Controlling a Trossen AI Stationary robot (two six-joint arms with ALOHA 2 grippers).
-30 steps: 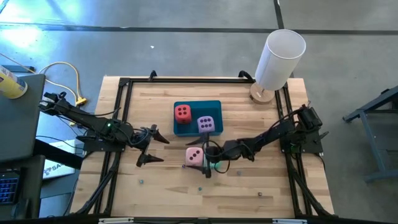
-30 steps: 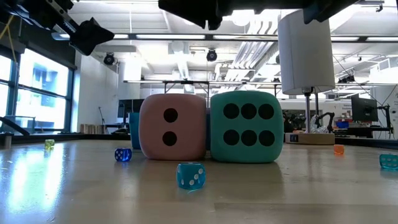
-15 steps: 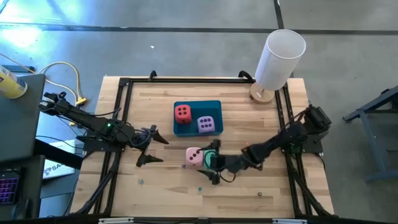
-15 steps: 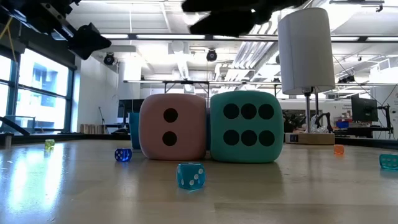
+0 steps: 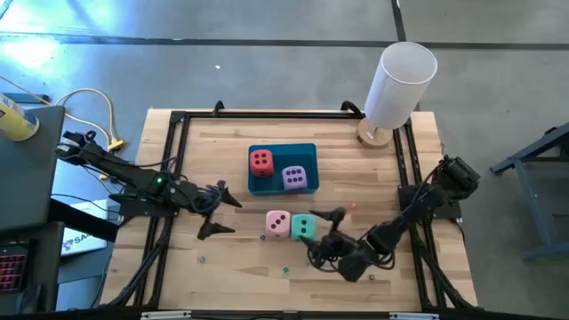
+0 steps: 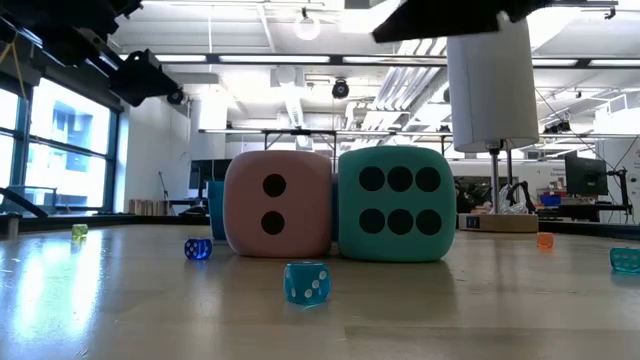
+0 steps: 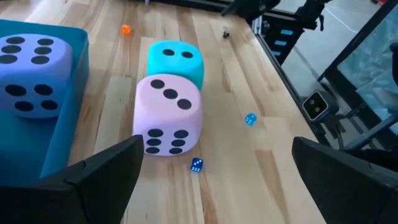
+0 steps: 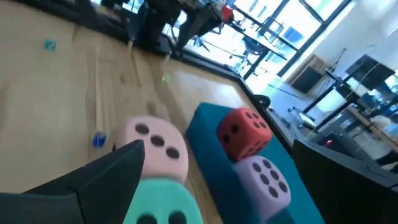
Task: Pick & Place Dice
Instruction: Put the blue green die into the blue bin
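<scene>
The letters "SA" on a white box at the left could be read. The right gripper [image 5: 322, 236] hung with fingers spread wide and empty just right of the teal die [image 5: 303, 227], which sat touching the pink die [image 5: 278, 223] near the blue tray [image 5: 283, 154] holding the red die [image 5: 261, 162] and purple die [image 5: 294, 177]. The left gripper [image 5: 220, 211] waited at the left, also wide and holding nothing.

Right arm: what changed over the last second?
The right gripper drew back from over the teal die toward the table's near-right side, open and empty. The teal die, pink die, blue tray and left gripper stayed put.
</scene>
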